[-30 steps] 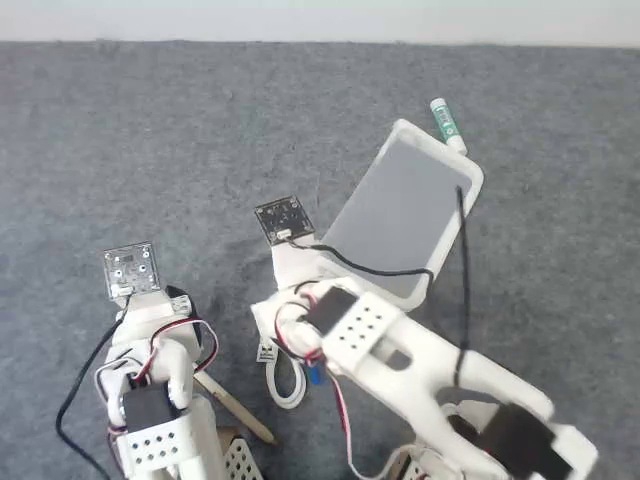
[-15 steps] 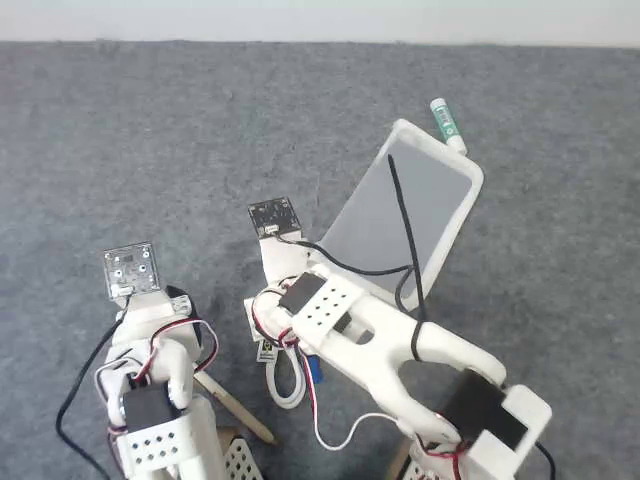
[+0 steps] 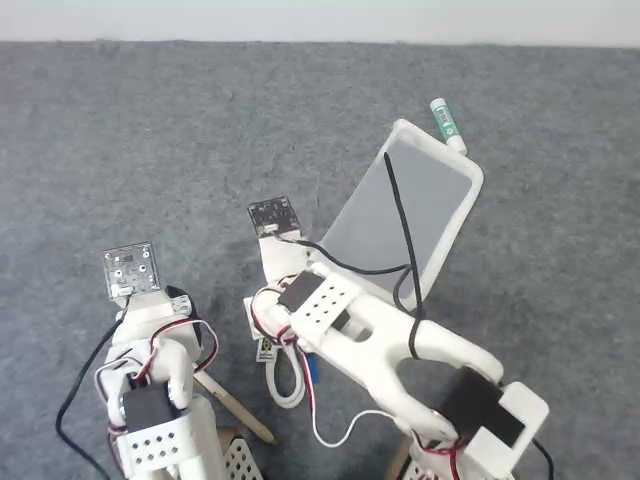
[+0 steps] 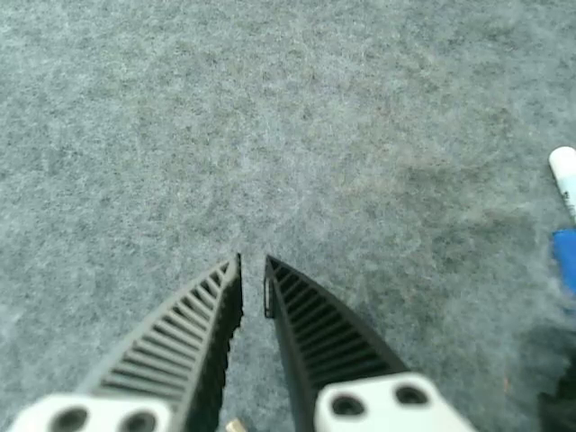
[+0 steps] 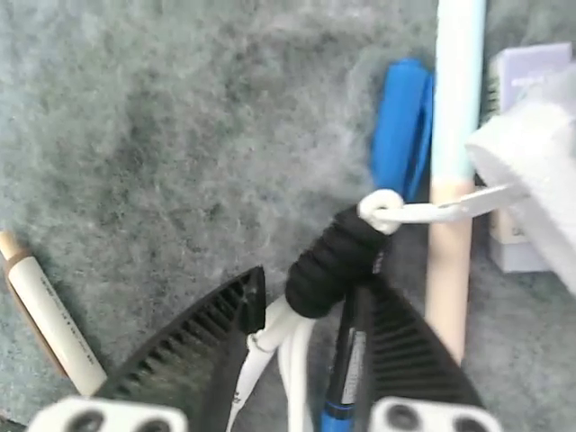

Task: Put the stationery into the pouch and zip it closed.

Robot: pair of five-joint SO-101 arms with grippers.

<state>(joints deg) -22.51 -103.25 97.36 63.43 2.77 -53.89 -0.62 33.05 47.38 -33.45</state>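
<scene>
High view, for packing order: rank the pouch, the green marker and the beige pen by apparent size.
Largest: pouch.
Then beige pen and green marker look alike; the pen is partly hidden by the left arm, so I won't rank them.

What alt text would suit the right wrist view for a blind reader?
Two black ribbed fingers stand open around a white cable bundle tied with a black wrap, on grey felt. Beyond lie a blue pen and a pale pencil; a cream pen lies apart.

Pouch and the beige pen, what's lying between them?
In the high view, the right arm, over a white cable and a blue item, sits between the pouch and pen.
</scene>
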